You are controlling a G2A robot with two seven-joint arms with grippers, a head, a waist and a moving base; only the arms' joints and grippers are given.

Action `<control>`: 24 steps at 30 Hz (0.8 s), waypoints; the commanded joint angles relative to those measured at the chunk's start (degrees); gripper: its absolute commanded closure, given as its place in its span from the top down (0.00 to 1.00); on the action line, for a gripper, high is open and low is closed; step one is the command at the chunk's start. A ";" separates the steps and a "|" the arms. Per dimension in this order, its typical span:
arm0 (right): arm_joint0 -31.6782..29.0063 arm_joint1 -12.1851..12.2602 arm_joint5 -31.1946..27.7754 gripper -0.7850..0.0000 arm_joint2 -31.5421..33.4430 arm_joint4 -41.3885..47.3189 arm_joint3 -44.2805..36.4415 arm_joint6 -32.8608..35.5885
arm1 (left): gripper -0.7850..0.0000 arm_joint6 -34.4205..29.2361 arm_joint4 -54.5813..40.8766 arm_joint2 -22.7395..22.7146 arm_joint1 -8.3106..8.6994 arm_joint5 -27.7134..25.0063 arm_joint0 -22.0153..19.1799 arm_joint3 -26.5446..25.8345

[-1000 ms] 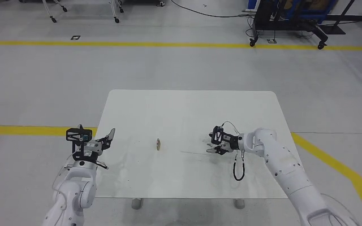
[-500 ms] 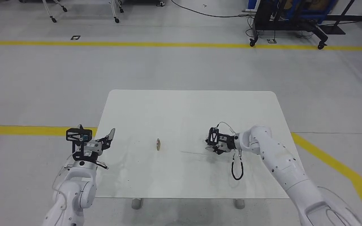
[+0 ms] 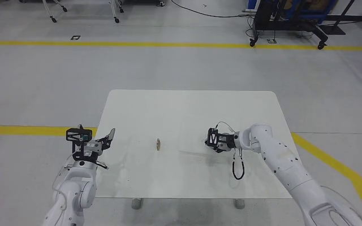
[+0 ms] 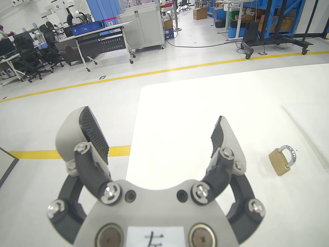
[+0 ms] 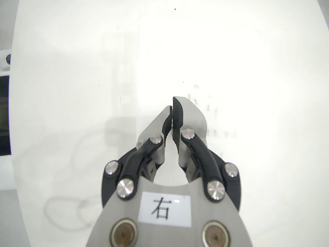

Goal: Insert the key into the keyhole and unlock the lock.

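My left claw (image 3: 108,137) hangs at the table's (image 3: 186,113) left edge, jaws wide and empty, well apart from the padlock (image 3: 158,144). That worries me: nothing steadies the padlock, so a key pushed at it would likely just skid it along. It stands mid-table, its long axis running from near edge to far edge with the shackle pointing up, so I judge the keyhole faces down to the table. Further right, my right claw (image 3: 210,139) is pinched shut on a thin sliver, probably the key (image 5: 168,134). A crooked grip would jam the entry.
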 commanded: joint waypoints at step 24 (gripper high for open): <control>-0.65 1.83 0.00 0.00 0.02 -0.58 -1.69 -3.63 | 1.00 -11.59 0.81 9.02 -0.24 -12.62 -13.29 -1.97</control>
